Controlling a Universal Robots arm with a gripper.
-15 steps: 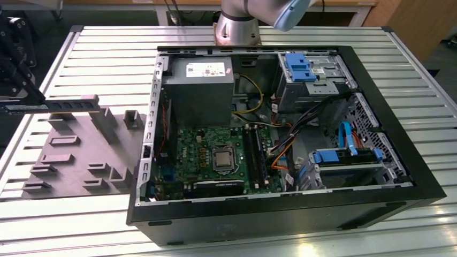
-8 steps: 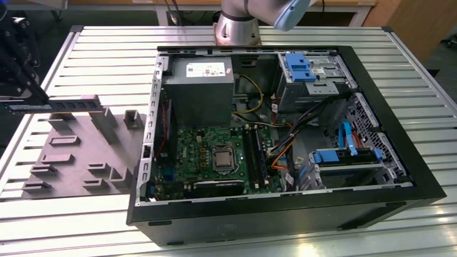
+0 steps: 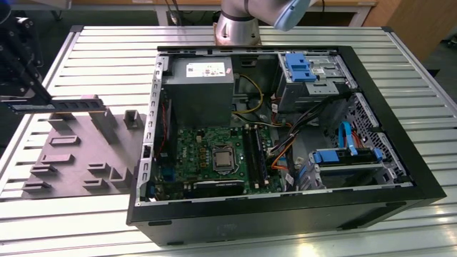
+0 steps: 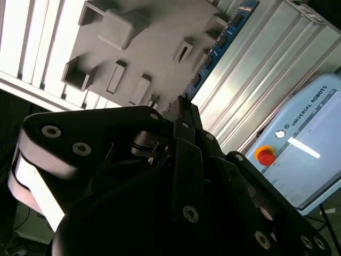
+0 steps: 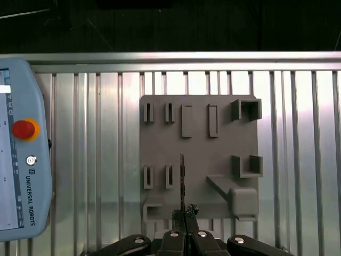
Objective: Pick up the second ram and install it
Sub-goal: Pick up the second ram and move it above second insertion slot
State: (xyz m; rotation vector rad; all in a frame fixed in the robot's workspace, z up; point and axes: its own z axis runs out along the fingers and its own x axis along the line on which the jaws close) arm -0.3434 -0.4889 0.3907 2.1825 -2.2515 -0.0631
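In the exterior view's upper left, above the slatted desk [image 3: 93,53] and the grey holder plate [image 3: 78,150], the gripper [image 3: 29,103] is seen clamped on the second ram [image 3: 71,103], which is lifted clear; pick-up is judged done, and alignment with a motherboard slot [image 3: 251,152] is called for.

Dark lettering runs along the pale blue pendant [image 5: 20,160] near its red button [image 5: 23,129]. The power supply's [image 3: 200,93] white label [image 3: 205,68], upper centre of the exterior view, is illegible
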